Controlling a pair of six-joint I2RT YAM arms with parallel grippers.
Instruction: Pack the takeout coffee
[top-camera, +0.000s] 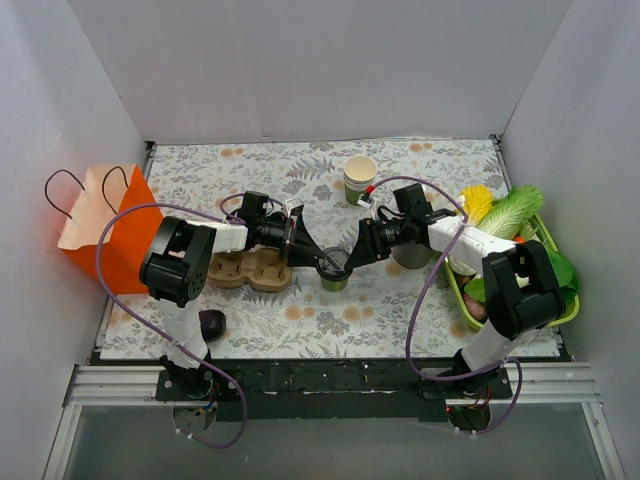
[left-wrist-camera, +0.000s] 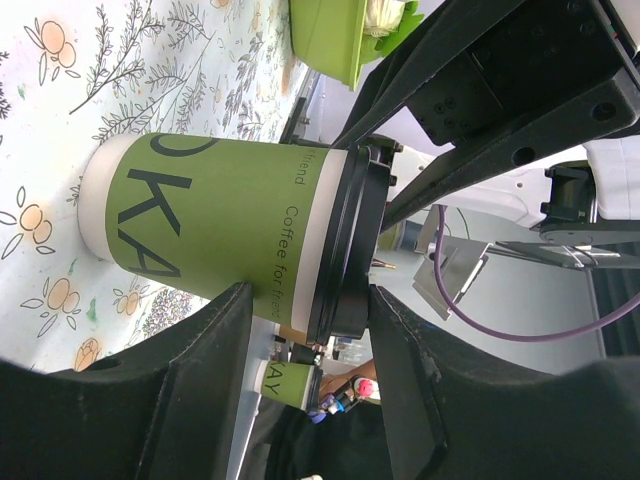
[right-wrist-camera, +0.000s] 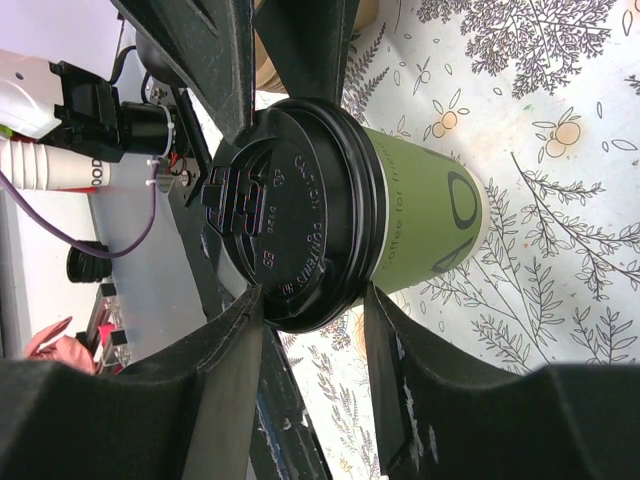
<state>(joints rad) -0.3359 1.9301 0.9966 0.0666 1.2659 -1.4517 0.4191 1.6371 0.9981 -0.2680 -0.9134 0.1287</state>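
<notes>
Our left gripper (left-wrist-camera: 310, 305) and right gripper (right-wrist-camera: 315, 298) hold half-open jaws against the takeout coffee (top-camera: 334, 271) (lid fitted). Right of it, a green tray (top-camera: 458, 295) holds vegetables (top-camera: 515, 212).

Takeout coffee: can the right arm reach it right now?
Probably yes. The right fingers sit right at the takeout coffee, by its black lid, nothing between. The left fingers crowd its other side.

A table (top-camera: 250, 165) covered with a white cloth printed with grey leaves and small orange fruits is closed in by plain white walls (top-camera: 320, 60) at the left, far and right. A silver metal rail (top-camera: 110, 385) is fixed along its near edge. Everything is evenly lit.
</notes>
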